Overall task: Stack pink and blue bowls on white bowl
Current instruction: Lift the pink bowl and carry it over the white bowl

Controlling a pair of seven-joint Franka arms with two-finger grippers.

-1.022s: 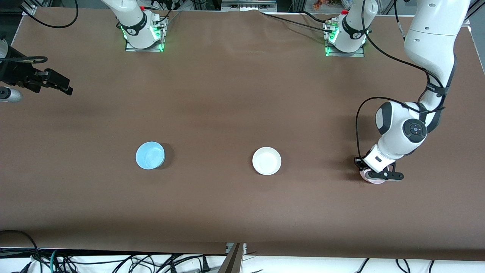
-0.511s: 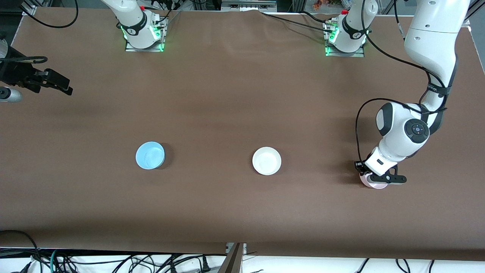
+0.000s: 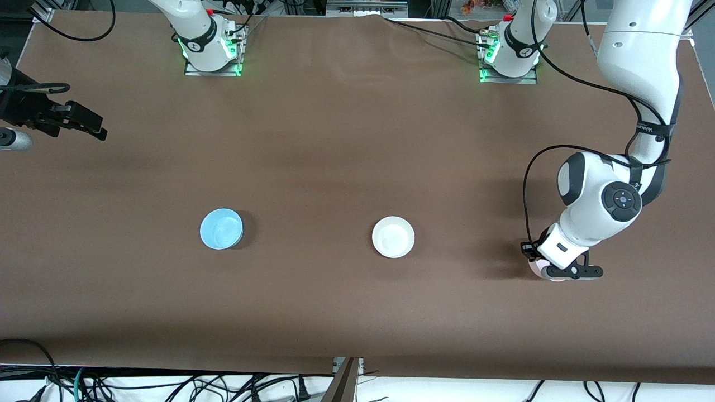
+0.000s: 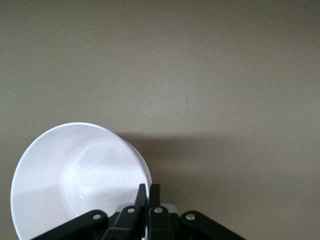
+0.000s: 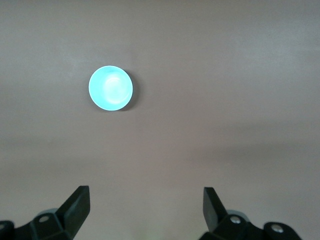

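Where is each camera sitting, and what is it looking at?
Front view: high across the table, facing both arm bases; shows the blue bowl, white bowl, the left gripper on the pink bowl, and the waiting right gripper at the right arm's end.
Left wrist view: on the left wrist, looking down; closed fingers pinch the pink bowl's rim.
Right wrist view: on the right wrist, high over the table; open fingers.
Shared: front and right wrist both show the blue bowl.
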